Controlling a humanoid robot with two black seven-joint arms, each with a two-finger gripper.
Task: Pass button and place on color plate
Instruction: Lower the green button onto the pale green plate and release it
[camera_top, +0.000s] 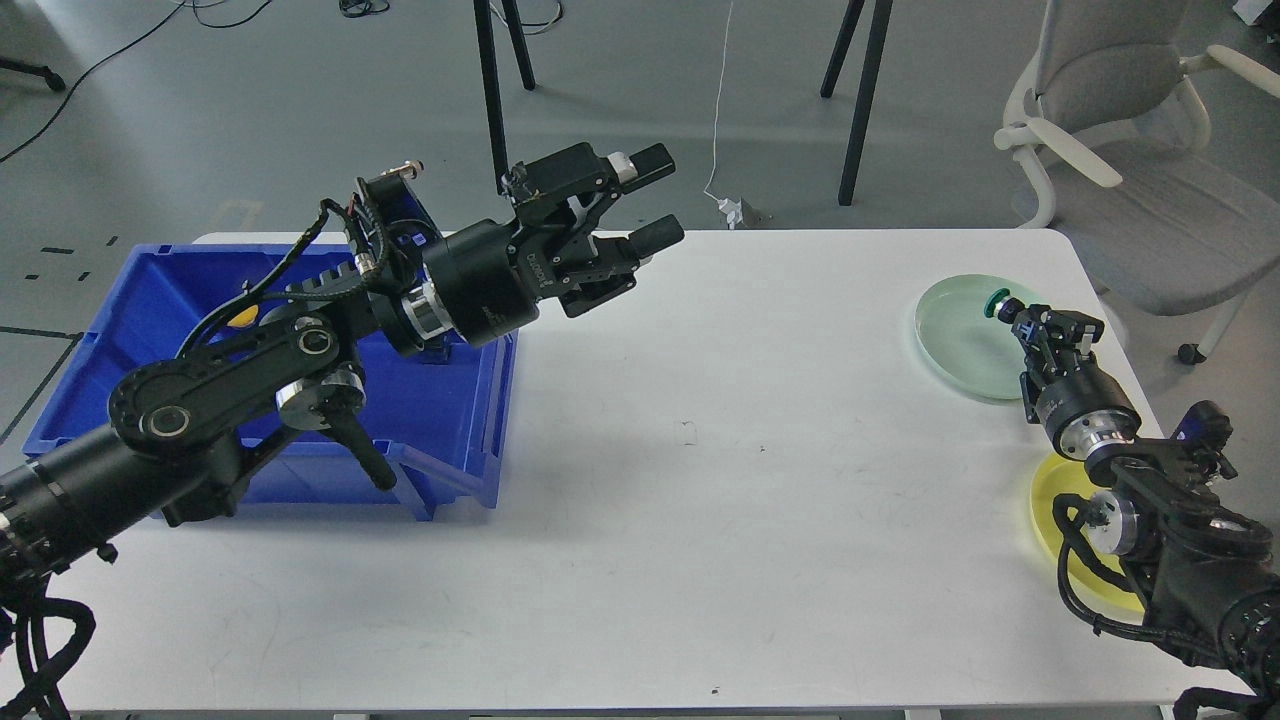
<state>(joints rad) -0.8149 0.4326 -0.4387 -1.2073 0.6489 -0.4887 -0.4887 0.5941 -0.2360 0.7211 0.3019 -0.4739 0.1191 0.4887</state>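
A green button (996, 303) sits at the tip of my right gripper (1013, 313), which is shut on it over the far right part of the pale green plate (955, 335). The button moves with the gripper, so it is held; I cannot tell whether it touches the plate. A yellow plate (1050, 500) lies nearer me at the right edge, partly hidden by my right arm. My left gripper (655, 196) is open and empty, raised above the table's far edge, right of the blue bin.
A blue bin (455, 420) stands at the table's left, under my left arm, with a yellow item (241, 318) inside. The white table (700, 450) stretches between the arms. A grey chair (1120, 150) and stand legs (858, 100) are behind the table.
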